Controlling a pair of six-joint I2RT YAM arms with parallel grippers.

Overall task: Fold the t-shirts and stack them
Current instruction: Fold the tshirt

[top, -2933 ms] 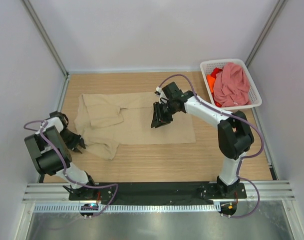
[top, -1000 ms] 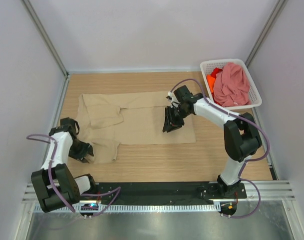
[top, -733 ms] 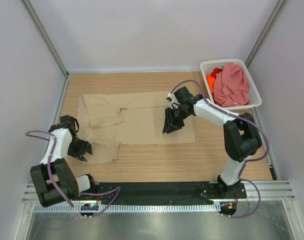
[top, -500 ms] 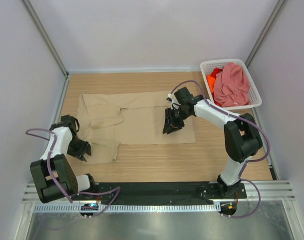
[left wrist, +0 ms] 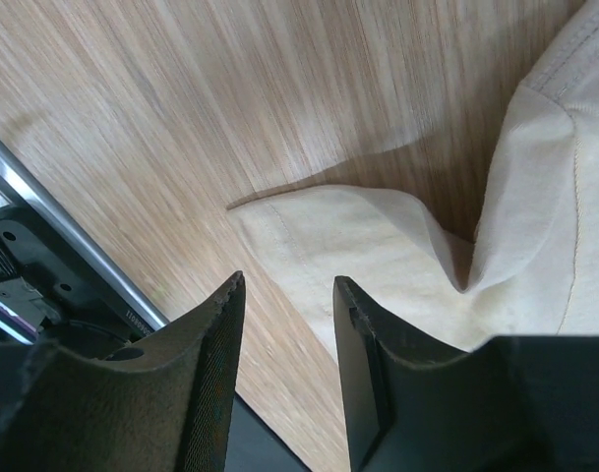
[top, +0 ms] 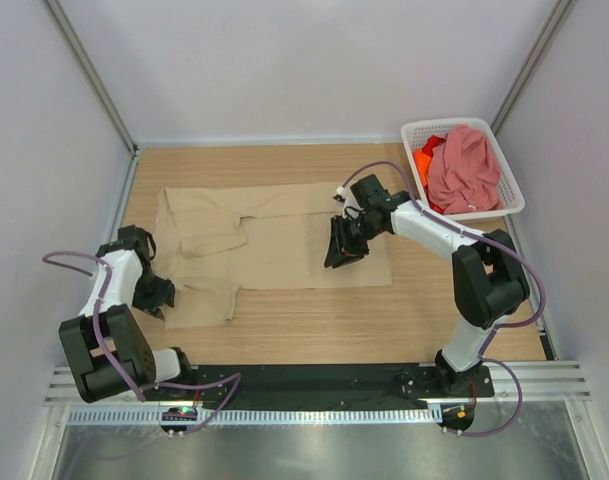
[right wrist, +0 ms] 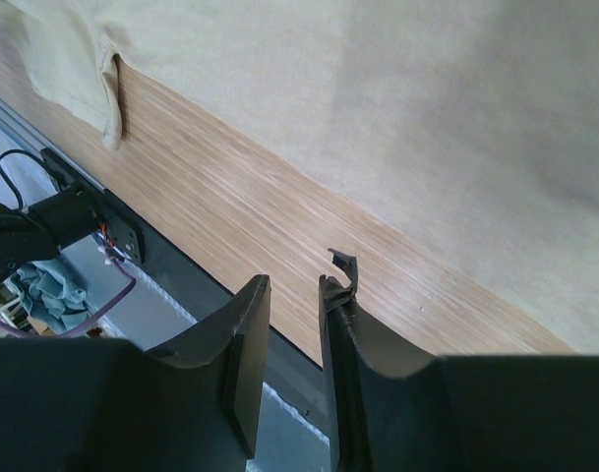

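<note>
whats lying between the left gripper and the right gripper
The beige t-shirt, spread flat on the table, fills that stretch in the top view. The left gripper is at its near-left corner, and the right gripper is over its right part.

The pink t-shirt (top: 465, 170) hides most of the orange t-shirt (top: 426, 158).

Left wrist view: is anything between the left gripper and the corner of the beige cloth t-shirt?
Nothing visible. The left gripper is open, and the hemmed corner of the beige cloth t-shirt lies flat on the wooden table just beyond its fingertips, with only bare wood around it.
</note>
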